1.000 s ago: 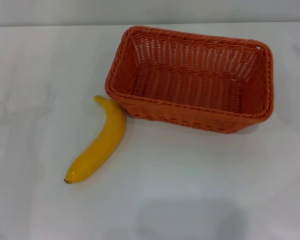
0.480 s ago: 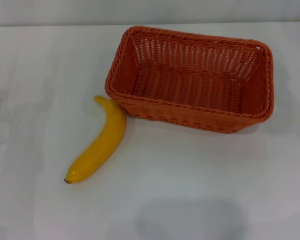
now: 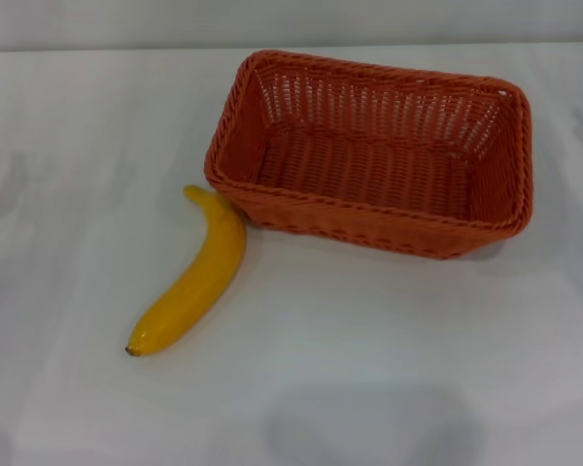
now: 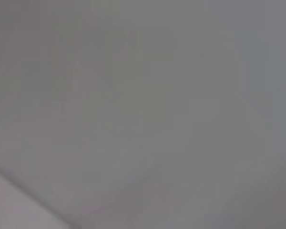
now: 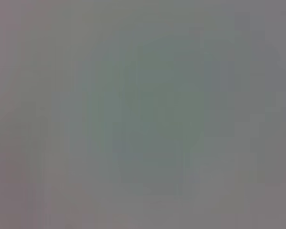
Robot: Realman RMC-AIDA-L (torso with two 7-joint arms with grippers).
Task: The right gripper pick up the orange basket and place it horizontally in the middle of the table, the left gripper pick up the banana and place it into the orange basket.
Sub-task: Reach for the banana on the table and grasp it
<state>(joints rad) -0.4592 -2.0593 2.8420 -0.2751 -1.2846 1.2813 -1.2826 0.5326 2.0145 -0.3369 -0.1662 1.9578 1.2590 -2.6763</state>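
The orange basket (image 3: 374, 150) stands upright on the white table (image 3: 369, 369), right of centre and toward the back, its long side running across the view with a slight slant. It holds nothing. The yellow banana (image 3: 192, 277) lies on the table to the basket's front left; its stem end touches or nearly touches the basket's near left corner and its dark tip points toward the front left. Neither gripper appears in the head view. Both wrist views show only a plain grey surface, with no fingers and no object.
The table's back edge (image 3: 97, 49) runs across the top of the head view. Bare tabletop lies in front of the basket and to the left of the banana.
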